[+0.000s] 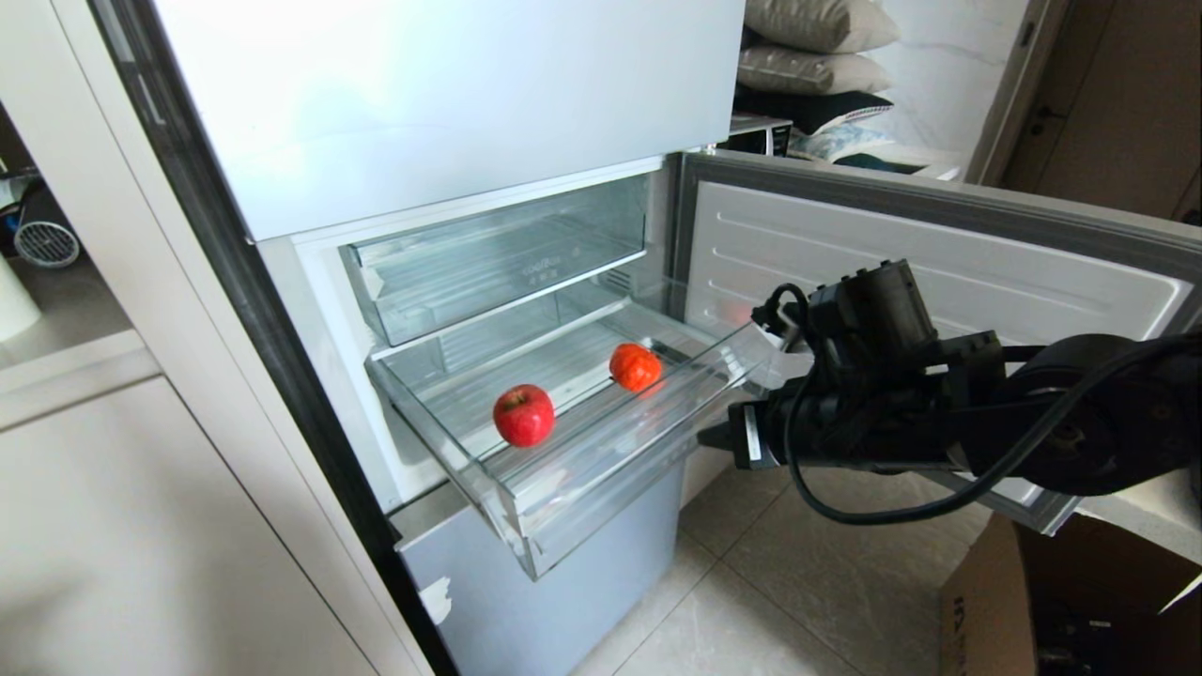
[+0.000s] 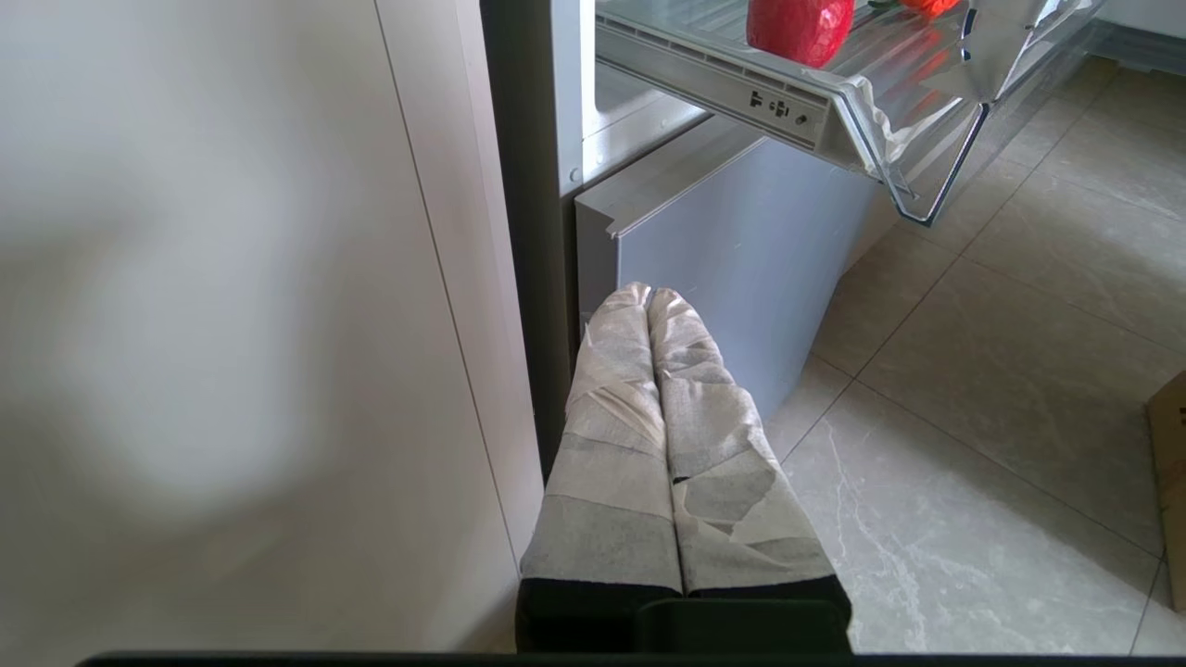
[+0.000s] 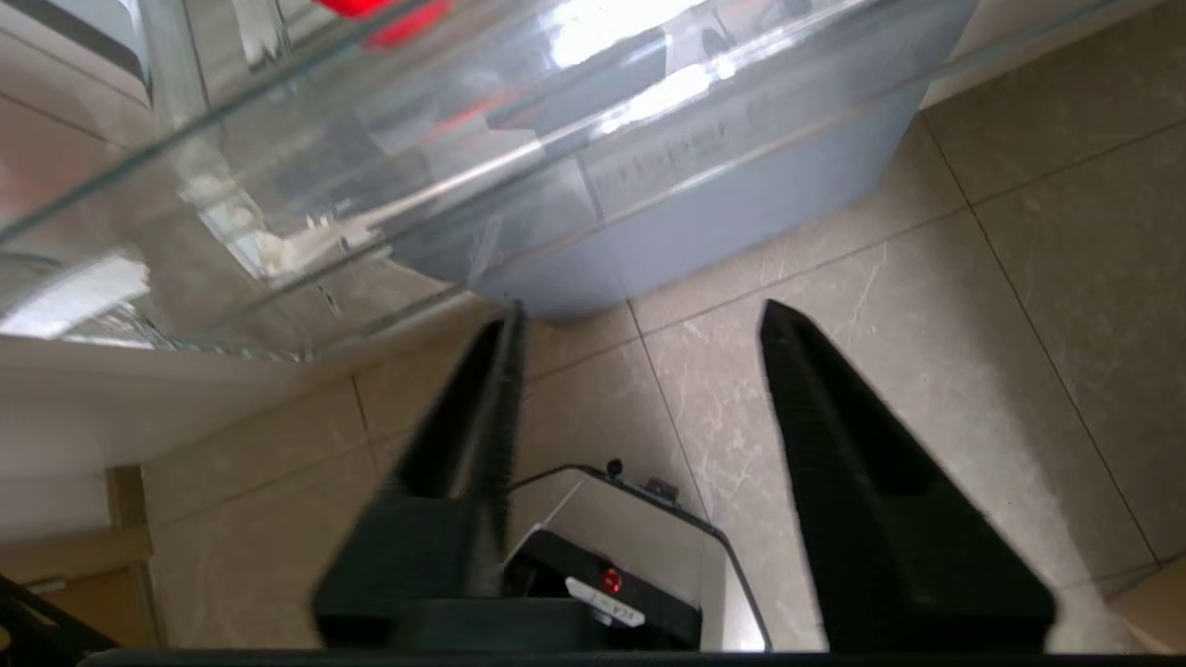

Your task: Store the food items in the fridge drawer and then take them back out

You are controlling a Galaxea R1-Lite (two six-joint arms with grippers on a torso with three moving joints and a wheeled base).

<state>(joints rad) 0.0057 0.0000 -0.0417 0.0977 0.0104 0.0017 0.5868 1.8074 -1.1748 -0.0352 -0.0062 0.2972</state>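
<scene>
The fridge drawer is pulled out, a clear bin with a ridged floor. Two red food items lie in it, one near the front and one further back to the right. My right gripper hangs just off the drawer's front right corner, below its lip. Seen from the right wrist, this gripper is open with floor tiles and a device with a small red light between its fingers, and the drawer is above it. My left gripper is shut and parked low by the fridge base, under the drawer and the front food item.
An upper clear bin sits pushed in above the drawer. The fridge door stands open on the right, behind my right arm. A grey lower drawer front is beneath, a cardboard box on the floor at right, and white cabinets at left.
</scene>
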